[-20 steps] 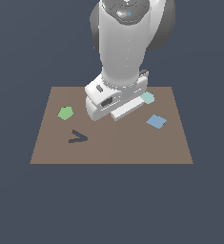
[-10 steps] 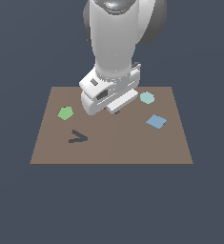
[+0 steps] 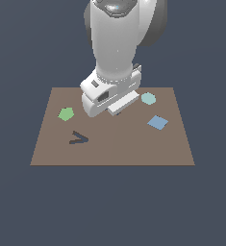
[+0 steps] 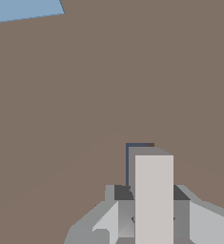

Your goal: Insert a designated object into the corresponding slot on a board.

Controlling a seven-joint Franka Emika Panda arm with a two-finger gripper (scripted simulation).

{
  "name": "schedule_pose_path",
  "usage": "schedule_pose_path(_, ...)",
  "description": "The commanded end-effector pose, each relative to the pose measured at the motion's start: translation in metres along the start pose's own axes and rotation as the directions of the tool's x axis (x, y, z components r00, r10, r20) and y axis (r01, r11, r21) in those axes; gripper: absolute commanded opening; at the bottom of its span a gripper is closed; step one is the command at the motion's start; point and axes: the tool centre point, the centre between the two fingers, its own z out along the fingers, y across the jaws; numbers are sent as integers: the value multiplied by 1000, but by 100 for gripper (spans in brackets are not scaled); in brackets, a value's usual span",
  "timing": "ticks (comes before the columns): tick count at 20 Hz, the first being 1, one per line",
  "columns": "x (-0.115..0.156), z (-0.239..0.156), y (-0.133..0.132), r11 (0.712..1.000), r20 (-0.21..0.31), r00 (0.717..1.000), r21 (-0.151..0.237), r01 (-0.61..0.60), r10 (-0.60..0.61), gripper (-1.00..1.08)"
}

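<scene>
In the wrist view my gripper is shut on the pale beige T-shaped block. Its stem sticks out between the two grey fingers, just above the brown board. A thin dark edge shows at the end of the block; the rest of the dark T-shaped slot is hidden under the block. In the exterior view the white hand hangs low over the far middle of the board and covers both block and slot.
On the board lie a green pentagon at the exterior view's left, a dark V-shaped mark in front of it, a teal hexagon and a blue diamond at the right. The blue diamond also shows in the wrist view.
The hand has shifted a little toward the exterior view's left and the far side of the board, still holding the block. The shapes on the board have not moved.
</scene>
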Motion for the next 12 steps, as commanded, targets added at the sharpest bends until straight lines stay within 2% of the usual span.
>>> schedule_pose_path(1, 0, 5, 0, 1000, 0, 1000, 0, 0, 0, -100)
schedule_pose_path(3, 0, 7, 0, 1000, 0, 1000, 0, -1, 1, -100)
schedule_pose_path(4, 0, 7, 0, 1000, 0, 1000, 0, -1, 1, 100)
schedule_pose_path(12, 0, 7, 0, 1000, 0, 1000, 0, -1, 1, 100)
